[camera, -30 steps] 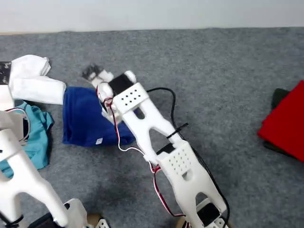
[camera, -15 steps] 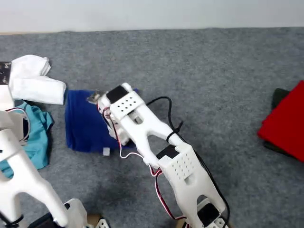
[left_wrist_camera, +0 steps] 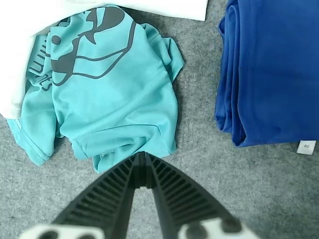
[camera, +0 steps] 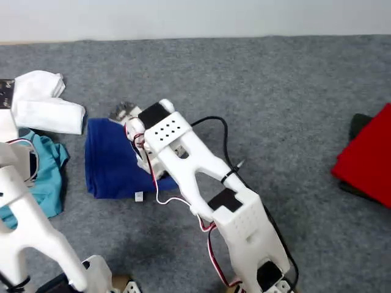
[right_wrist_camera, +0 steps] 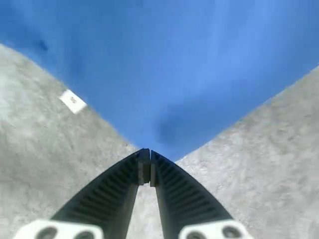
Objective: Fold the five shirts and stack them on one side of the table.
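The left fingers [left_wrist_camera: 143, 158] are shut tight with nothing in them. Their tips sit over the gray counter [left_wrist_camera: 209, 164], right at the edge of the crumpled teal shirt [left_wrist_camera: 109, 94]. Beside it lies the folded blue shirt [camera: 113, 162], with a little white tag [camera: 138, 196] at its near edge. The right fingers [right_wrist_camera: 144, 155] are shut too, tips at a corner of the blue shirt; I can't tell if they pinch any cloth. Well off to the right, a red shirt [camera: 369, 159] lies on a dark cloth [camera: 360, 125]. Farther back on the left, a white shirt [camera: 43, 104] lies bunched up near the blue one.
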You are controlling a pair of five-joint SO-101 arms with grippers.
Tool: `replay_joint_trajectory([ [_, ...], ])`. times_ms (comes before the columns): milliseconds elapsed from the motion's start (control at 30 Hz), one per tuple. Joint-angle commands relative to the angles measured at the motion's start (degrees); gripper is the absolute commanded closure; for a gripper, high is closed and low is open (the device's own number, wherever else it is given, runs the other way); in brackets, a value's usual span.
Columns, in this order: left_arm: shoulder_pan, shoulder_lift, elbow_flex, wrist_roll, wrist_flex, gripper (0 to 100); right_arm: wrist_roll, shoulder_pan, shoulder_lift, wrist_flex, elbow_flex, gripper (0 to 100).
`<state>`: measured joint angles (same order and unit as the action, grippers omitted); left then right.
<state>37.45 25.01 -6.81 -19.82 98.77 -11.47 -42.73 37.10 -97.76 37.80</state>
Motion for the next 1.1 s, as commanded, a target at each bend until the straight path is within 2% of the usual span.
replay_joint_trajectory([
  [0, -0.18, 1.76, 0.22, -0.09, -0.44, 100, 0.35, -0.22, -6.90, 4.35, 0.18, 98.8],
  [233, -0.18, 1.76, 0.22, -0.09, -0.44, 100, 0.09, 0.92, -1.45, 15.96, 0.18, 98.8],
  [433, -0.09, 1.85, 0.31, -0.09, 1.49, 100, 0.18, 0.92, 8.31, 18.77, 0.26, 98.8],
  [633, 0.09, 1.85, 0.31, -0.09, 1.49, 100, 0.53, 2.68, 0.66, 17.80, 2.02, 98.4],
  [733, -0.09, 1.85, 0.31, -0.09, 1.41, 100, 0.70, 3.82, -4.00, 16.84, 3.34, 92.5],
  [800, -0.09, 1.85, 0.31, -0.09, 1.41, 100, 4.66, 4.62, -6.29, 16.04, 3.34, 85.7],
  [900, -0.09, 1.85, 0.31, -0.09, 1.41, 100, 16.26, 6.64, -7.34, 16.04, 3.16, 78.0],
  [967, -0.18, 1.85, 0.31, -0.09, 1.41, 100, 23.30, 7.43, -6.81, 16.66, 3.08, 76.9],
  [1067, -0.18, 1.85, 0.22, -0.09, 1.41, 100, 29.71, 7.43, -3.82, 16.66, 3.25, 77.2],
])
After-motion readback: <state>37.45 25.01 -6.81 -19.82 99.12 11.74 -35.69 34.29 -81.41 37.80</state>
